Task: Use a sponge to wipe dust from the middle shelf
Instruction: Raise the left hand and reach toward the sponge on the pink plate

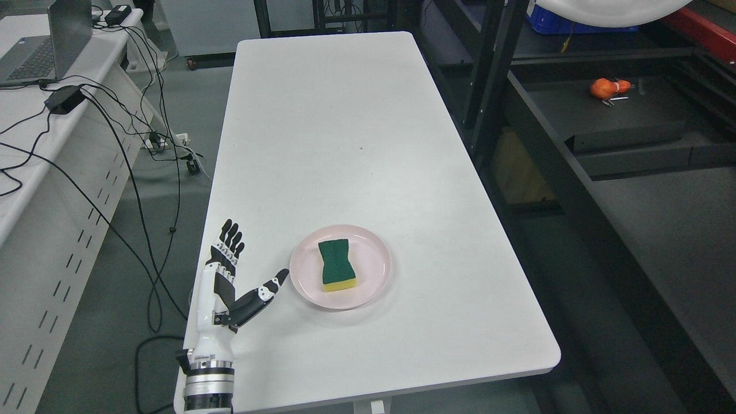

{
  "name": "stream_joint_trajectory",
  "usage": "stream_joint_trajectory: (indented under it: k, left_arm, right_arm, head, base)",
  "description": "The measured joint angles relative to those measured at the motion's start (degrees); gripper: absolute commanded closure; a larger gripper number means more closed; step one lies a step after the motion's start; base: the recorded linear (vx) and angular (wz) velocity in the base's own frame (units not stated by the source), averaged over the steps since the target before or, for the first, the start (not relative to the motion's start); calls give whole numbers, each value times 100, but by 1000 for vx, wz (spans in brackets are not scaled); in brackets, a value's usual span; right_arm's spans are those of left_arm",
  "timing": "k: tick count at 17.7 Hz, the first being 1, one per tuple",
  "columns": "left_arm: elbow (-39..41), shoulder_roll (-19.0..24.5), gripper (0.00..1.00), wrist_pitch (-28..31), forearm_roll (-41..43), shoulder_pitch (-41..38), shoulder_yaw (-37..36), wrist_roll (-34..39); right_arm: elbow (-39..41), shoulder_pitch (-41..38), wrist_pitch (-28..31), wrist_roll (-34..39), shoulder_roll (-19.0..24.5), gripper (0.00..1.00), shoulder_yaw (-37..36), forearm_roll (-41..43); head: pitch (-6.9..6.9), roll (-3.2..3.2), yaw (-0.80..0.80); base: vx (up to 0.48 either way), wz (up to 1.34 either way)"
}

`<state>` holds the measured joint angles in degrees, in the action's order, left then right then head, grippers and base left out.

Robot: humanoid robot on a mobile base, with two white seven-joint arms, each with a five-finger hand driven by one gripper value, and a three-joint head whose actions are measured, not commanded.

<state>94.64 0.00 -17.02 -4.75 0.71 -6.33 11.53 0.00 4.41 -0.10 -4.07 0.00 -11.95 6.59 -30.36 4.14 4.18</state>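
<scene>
While sponge (pixel 336 265) lies on pink plate (pixel 376 244), left hand (pixel 225 287) spread, empty; no legible writing.

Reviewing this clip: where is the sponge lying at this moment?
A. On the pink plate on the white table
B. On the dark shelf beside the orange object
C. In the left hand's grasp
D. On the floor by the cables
A: the sponge lies green side up on the pink plate, and the left hand is open beside the plate, holding nothing.

The worktop (pixel 356 144) is showing a smooth, matt white face. The pink plate (pixel 374 253) is looking glossy, and the sponge (pixel 335 264) is wearing a rough green scouring top over yellow foam.
</scene>
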Motion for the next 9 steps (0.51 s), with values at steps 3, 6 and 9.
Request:
stream_joint_trajectory:
  k: [3, 6, 9]
  left_arm:
    - [187, 0, 1, 27, -2, -34, -12, 0]
    - [271, 24, 1, 65, 34, -50, 22, -151]
    - [277, 177, 1, 136, 375, 15, 139, -930]
  right_arm:
    - [0, -1, 0, -5, 0, 0, 0, 0]
    - [0, -1, 0, -5, 0, 0, 0, 0]
    - [0, 0, 0, -6, 0, 0, 0, 0]
  head:
    - [0, 0, 0]
    - [0, 0, 0]
    - [0, 0, 0]
  base:
    - [-7, 0]
    - [-10, 0]
    - [0, 0]
